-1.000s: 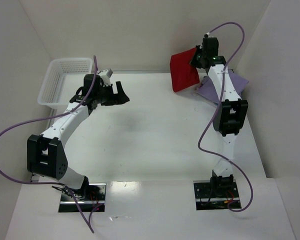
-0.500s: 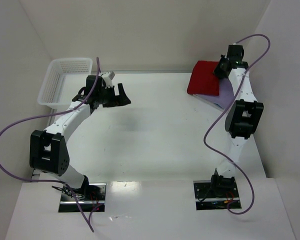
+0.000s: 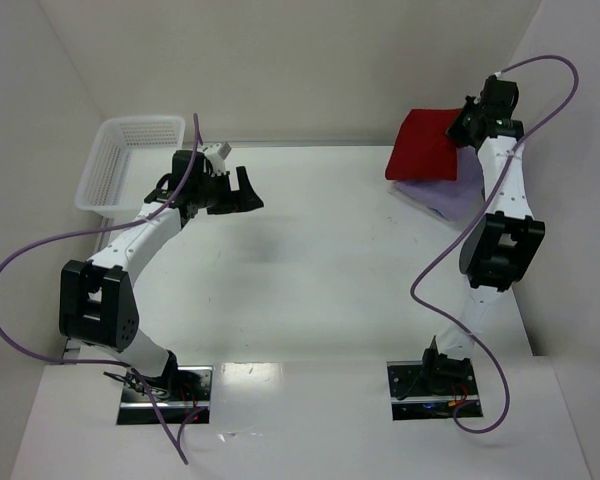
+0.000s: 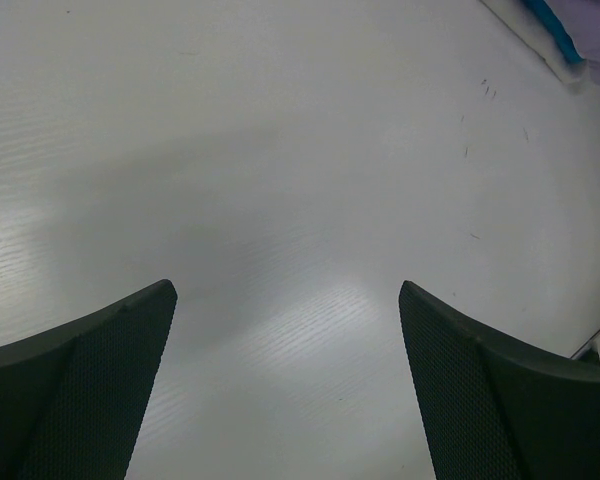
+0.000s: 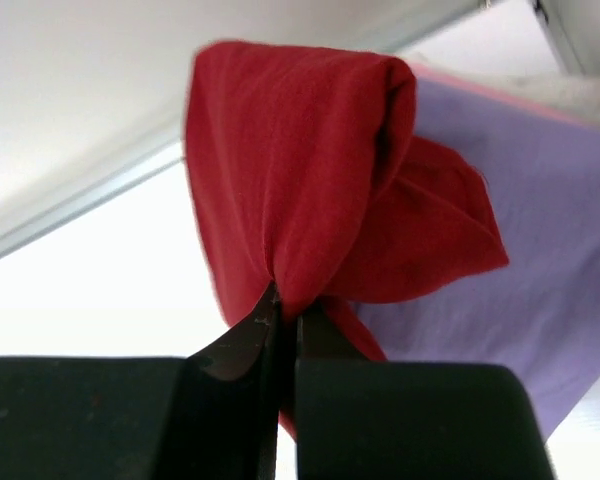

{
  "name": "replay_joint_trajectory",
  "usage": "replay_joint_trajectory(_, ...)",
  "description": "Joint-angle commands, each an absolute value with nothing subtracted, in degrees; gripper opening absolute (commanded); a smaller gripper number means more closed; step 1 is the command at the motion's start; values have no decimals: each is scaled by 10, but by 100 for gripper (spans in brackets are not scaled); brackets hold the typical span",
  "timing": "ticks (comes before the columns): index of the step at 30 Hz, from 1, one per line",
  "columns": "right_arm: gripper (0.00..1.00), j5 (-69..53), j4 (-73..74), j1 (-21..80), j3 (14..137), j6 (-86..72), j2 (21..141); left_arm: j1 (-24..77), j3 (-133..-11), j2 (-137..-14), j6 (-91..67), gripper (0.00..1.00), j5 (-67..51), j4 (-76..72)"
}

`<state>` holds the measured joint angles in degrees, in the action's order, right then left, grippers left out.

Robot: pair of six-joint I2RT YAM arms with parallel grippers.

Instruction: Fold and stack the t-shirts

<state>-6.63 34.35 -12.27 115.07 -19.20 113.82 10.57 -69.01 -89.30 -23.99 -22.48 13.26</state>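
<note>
The white bench (image 3: 320,260) is boxed in by white walls, and at its far right corner lies one folded lavender t-shirt (image 3: 450,195), with one pink edge (image 5: 480,85) showing along its far side. My right fingers (image 5: 255,335) are pressed together on a bunched fold of the one dark red t-shirt (image 3: 425,145). It fans out just past my tips, over the lavender t-shirt's far left part. Its long axis runs from the pinch leftward across the bench. My left fingers (image 4: 80,380) are spread wide with nothing between them, well left of the lavender t-shirt, near the one mesh basket (image 3: 130,135).
</note>
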Motion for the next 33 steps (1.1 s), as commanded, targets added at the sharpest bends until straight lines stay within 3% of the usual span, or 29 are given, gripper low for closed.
replay_joint_trajectory(1,0,-62,330,-124,1235,-192,1116,102,-708,-892,-234,100,-241,111)
replay_joint_trajectory(11,0,-51,325,-150,1204,-192,1086,102,-708,-897,-234,100,-246,111)
replay_joint_trajectory(20,0,-24,260,-174,991,-192,1014,102,-703,-903,-234,100,-252,111)
replay_joint_trajectory(27,0,-7,236,-210,919,-192,1002,102,-703,-908,-234,100,-252,111)
replay_joint_trajectory(30,14,0,230,-210,918,-192,1007,102,-698,-908,-234,100,-258,111)
replay_joint_trajectory(31,34,8,230,-210,918,-192,1007,102,-698,-908,-234,100,-258,111)
replay_joint_trajectory(33,54,13,230,-210,925,-192,1014,102,-698,-908,-234,100,-258,111)
